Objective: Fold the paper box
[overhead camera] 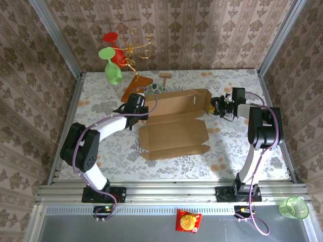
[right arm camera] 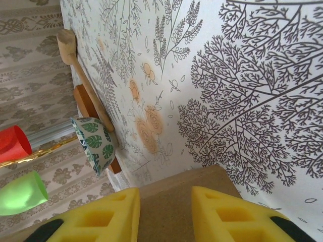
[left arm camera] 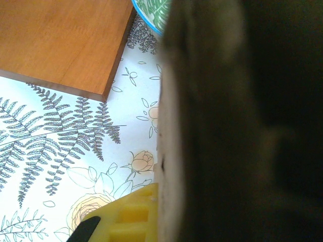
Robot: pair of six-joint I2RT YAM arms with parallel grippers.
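Right claw (right arm camera: 165,199) (jaws apart) beside paper box (right arm camera: 174,184)

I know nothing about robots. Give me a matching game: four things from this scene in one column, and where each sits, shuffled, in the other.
1 paper box
2 green tumbler
3 red snack packet
4 leaf-patterned bowl

A on the grey ledge
B mid tablecloth
C behind the box, by the wooden board
D near right corner, beyond the metal rail

Pairs: 1-B, 2-D, 3-A, 4-C

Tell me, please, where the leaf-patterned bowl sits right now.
In the top view, the leaf-patterned bowl sits just behind the far left corner of the paper box, right of the wooden board.
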